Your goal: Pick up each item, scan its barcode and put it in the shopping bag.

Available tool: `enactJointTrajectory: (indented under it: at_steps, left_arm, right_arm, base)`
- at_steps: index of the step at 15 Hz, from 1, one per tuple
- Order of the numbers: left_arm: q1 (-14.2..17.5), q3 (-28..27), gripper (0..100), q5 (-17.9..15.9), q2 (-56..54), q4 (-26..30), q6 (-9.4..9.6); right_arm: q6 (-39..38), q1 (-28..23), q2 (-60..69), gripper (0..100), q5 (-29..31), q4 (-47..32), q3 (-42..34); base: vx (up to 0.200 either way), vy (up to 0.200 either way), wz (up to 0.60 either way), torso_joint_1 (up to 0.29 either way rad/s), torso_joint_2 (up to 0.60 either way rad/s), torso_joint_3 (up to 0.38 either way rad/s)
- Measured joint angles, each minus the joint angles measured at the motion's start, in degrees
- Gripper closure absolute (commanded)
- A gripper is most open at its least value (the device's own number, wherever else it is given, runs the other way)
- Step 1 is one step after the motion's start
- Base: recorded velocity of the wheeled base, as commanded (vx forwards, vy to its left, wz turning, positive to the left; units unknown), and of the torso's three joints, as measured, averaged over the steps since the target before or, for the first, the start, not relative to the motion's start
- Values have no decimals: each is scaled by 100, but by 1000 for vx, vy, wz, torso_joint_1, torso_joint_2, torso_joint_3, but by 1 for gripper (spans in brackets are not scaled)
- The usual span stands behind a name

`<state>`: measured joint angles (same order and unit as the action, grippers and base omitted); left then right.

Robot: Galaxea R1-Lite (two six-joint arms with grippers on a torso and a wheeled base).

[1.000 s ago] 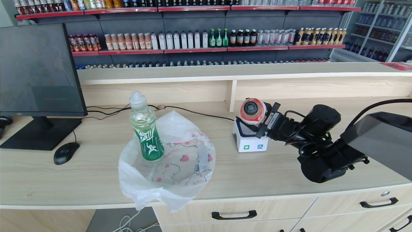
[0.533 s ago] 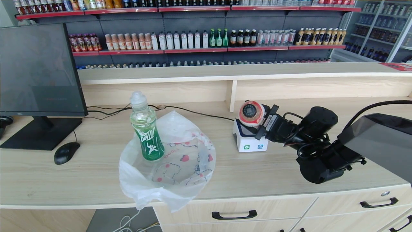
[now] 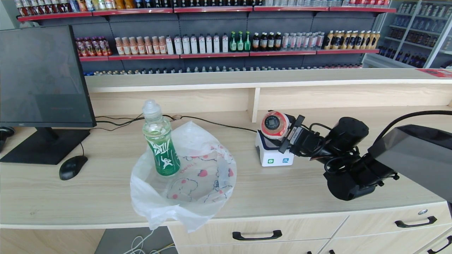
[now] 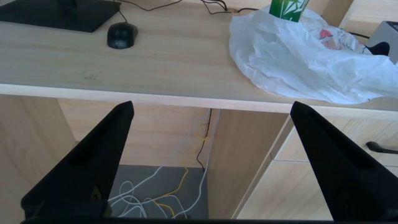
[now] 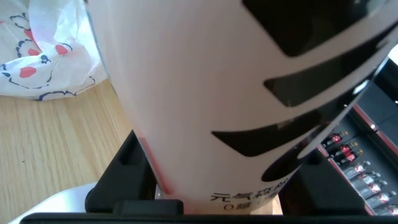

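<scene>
My left gripper (image 4: pixel 211 106) is nearest, held out level in front of the wooden counter (image 4: pixel 155 68), higher than its top. Its fingers are spread wide with nothing between them, so I judge it is just waiting out of the way.

At the counter's front edge sits the shopping bag (image 3: pixel 152 208), mouth slumped open and one fold hanging over the lip, which leaves an easy drop-in from above. A green drink bottle (image 3: pixel 159 141) stands upright at its far left rim. I cannot tell whether its base is inside the bag.

Farther back and to my right, my right gripper (image 3: pixel 290 132) is clamped on the white drink can (image 3: pixel 273 124) and holds it just above the white barcode scanner (image 3: pixel 272 155). I judge this to be the scanning step, with the can's side wall turned down toward the scanner's window so the code can be read. The can lies roughly level. Its long axis runs across the scanner, and its red-rimmed round end points toward my left and partly back at me. In the right wrist view the can's white, black-striped wall (image 5: pixel 205 93) runs out from between my fingers (image 5: pixel 124 180).
</scene>
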<state>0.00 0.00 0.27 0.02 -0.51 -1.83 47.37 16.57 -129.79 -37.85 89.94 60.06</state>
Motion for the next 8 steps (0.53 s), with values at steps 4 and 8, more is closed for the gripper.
enactJointTrajectory:
  at_steps: [4,8]
  left_arm:
    - [0,0,0,0,0,0,2]
    - [0,0,0,0,0,2,-5]
  right_arm:
    - [-101,-4,0,100,28,0,0]
    - [-176,0,49,100,41,-4,35]
  base:
    - [0,0,0,0,0,0]
    - [0,0,0,0,0,0]
